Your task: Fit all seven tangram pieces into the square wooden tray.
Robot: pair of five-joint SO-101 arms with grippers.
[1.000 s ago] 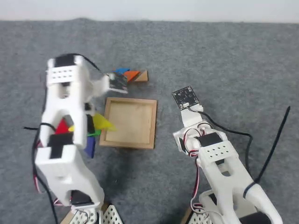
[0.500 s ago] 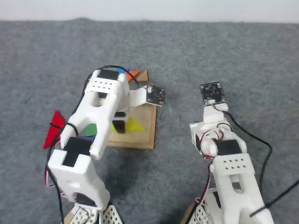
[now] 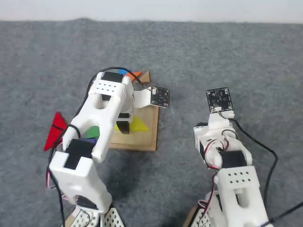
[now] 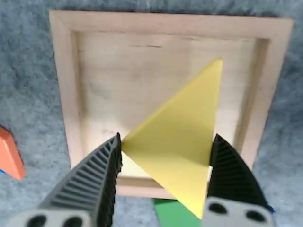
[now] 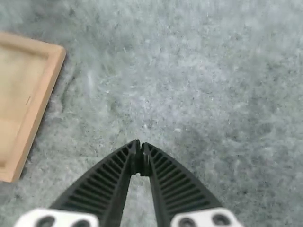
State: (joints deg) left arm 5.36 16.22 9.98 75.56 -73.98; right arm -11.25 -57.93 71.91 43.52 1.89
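My left gripper [image 4: 165, 142] is shut on a yellow triangle [image 4: 177, 137], held over the square wooden tray [image 4: 61, 94]; one corner of the triangle overlaps the tray's rim. From the high view the yellow triangle [image 3: 138, 125] sits over the tray [image 3: 149, 137] about midway between its front and back edges, under the left arm. A red triangle [image 3: 54, 131], a green piece [image 3: 92, 131] and a dark blue piece [image 3: 87, 140] lie left of the tray. Orange [image 3: 135, 74], blue [image 3: 123, 72] and wood-coloured [image 3: 145, 75] pieces lie behind it. My right gripper [image 5: 140, 153] is shut and holds nothing, above bare carpet right of the tray [image 5: 33, 90].
Grey carpet covers the table. The left arm's body hides the tray's left half in the high view. The right arm [image 3: 222, 151] stands to the tray's right, with open carpet between them and behind it.
The left arm swung right, carrying the yellow triangle from beside the tray to over it. The right arm drew away from the tray to the right.
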